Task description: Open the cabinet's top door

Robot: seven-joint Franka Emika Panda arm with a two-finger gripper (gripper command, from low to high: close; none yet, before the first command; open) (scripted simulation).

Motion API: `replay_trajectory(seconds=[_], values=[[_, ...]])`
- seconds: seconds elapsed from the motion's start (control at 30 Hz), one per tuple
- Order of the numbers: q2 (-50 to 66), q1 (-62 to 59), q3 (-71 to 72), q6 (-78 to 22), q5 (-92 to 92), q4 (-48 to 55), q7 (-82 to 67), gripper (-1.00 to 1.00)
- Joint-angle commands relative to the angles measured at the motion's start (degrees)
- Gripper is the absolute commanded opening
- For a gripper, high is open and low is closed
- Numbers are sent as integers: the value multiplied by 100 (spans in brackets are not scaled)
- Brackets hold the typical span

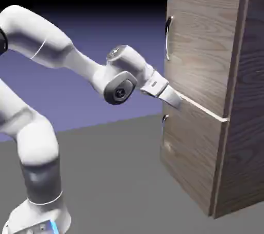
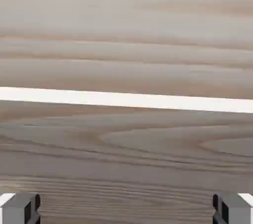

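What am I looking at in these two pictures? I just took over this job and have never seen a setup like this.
Both pictures are rendered in a simulator. The exterior view stands off to the side: a white robot arm reaches toward a tall wooden cabinet. Its gripper is close to the cabinet front, near the pale seam between the two doors. The top door has a long silver bar handle, which sits well above the gripper; the lower door has a curved silver bar handle too.

The hand view looks along the gripper. Wood grain fills it, crossed by that pale seam. The two grey fingertips sit in the bottom corners, wide apart, holding nothing.
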Motion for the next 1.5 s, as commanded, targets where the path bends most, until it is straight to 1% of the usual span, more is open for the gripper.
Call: replay_trajectory(seconds=[0.0,1.47], values=[[-102,-114,114,-40,242,34,250,0],[-4585,-5122,5112,-1815,10860,1524,11215,0]])
